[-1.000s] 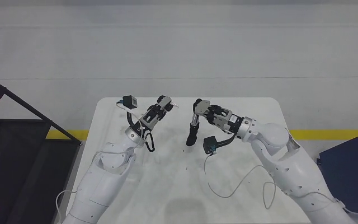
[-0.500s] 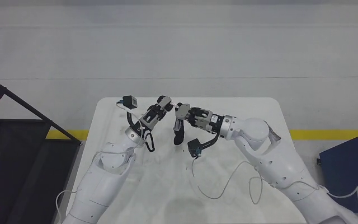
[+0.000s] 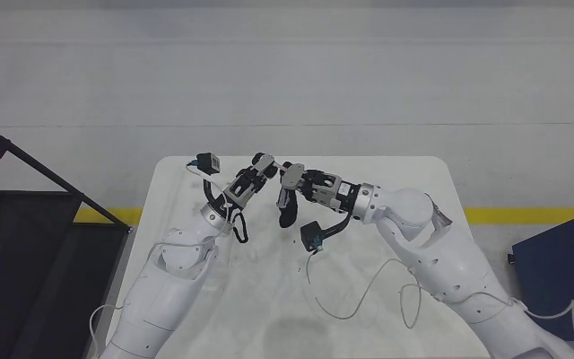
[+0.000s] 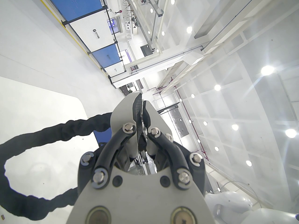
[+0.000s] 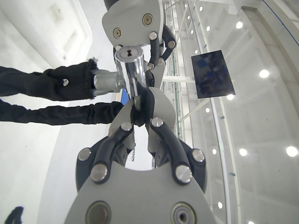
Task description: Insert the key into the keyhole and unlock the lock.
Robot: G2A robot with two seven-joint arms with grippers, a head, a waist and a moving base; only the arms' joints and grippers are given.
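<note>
Two right fingers (image 5: 163,108) clamp lock (image 5: 133,71).

1. Straight off the keyhole end of the lock (image 5: 130,71): blocked by the left gripper (image 4: 140,101), pinched on the key (image 3: 280,166).
2. At the lock's opposite end: right gripper (image 5: 140,100), clamped.
3. Beside the lock: two runs of black cable (image 5: 46,87), drooping toward the table (image 3: 426,173).
4. On the lock's side away from the cable: open air.
5. On the robot's side of the lock: small black box (image 3: 312,237) on a loose white wire (image 3: 308,269).
6. Beyond the lock: room above the tabletop.
</note>
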